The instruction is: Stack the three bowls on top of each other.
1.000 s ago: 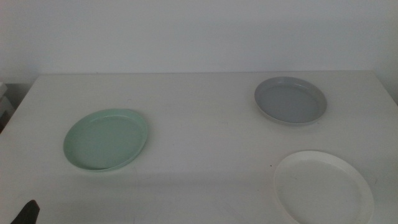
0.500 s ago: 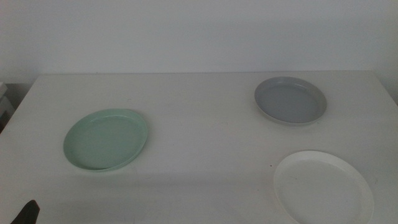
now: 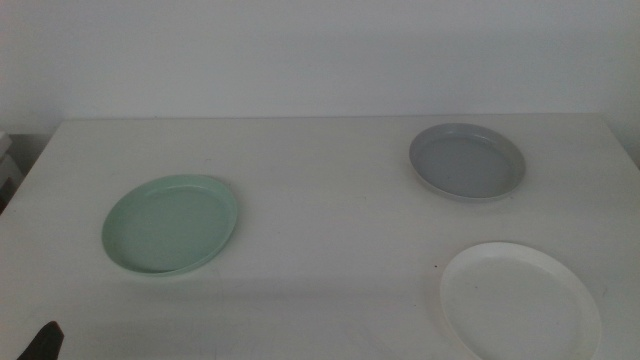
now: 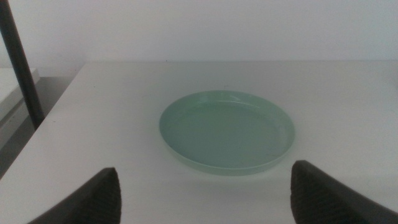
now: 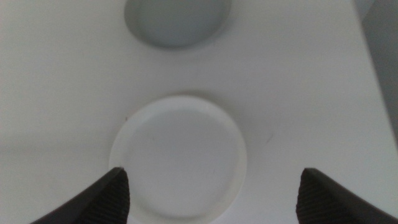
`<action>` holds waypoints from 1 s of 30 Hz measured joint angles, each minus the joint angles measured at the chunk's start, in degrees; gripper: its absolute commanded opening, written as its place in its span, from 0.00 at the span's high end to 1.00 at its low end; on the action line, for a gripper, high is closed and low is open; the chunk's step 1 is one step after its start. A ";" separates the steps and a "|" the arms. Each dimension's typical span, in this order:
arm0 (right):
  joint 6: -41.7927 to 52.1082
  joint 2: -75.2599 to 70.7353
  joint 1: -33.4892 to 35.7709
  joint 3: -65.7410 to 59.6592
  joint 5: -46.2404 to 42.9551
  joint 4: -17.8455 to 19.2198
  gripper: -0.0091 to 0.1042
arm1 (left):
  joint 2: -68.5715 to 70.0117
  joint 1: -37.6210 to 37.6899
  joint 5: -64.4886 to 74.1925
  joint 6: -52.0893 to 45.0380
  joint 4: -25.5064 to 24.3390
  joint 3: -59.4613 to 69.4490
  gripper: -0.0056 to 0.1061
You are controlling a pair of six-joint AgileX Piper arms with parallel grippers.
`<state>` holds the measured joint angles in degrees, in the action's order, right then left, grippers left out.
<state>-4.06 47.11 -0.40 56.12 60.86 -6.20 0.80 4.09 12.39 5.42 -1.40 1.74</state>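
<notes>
From my station nothing has shifted since the earlier frames. My left gripper (image 4: 205,193) waits nearest, jaws spread wide and empty, its tip showing at the middle view's bottom edge (image 3: 43,343), short of the mint green bowl (image 3: 171,224). My right gripper (image 5: 214,196) hangs over the white bowl (image 5: 179,155), equally wide and empty. The white bowl (image 3: 520,301) sits right of the mint one and nearer; the grey bowl (image 3: 467,161) lies farthest, beyond the white. All rest apart on the table (image 3: 320,190).
</notes>
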 measured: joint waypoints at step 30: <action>-0.41 44.37 0.00 1.45 -7.56 1.80 0.17 | 0.00 0.00 0.00 0.00 0.00 0.00 0.02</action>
<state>-4.47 91.48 -0.40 57.57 53.30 -4.40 0.80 4.09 12.39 5.42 -1.40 1.74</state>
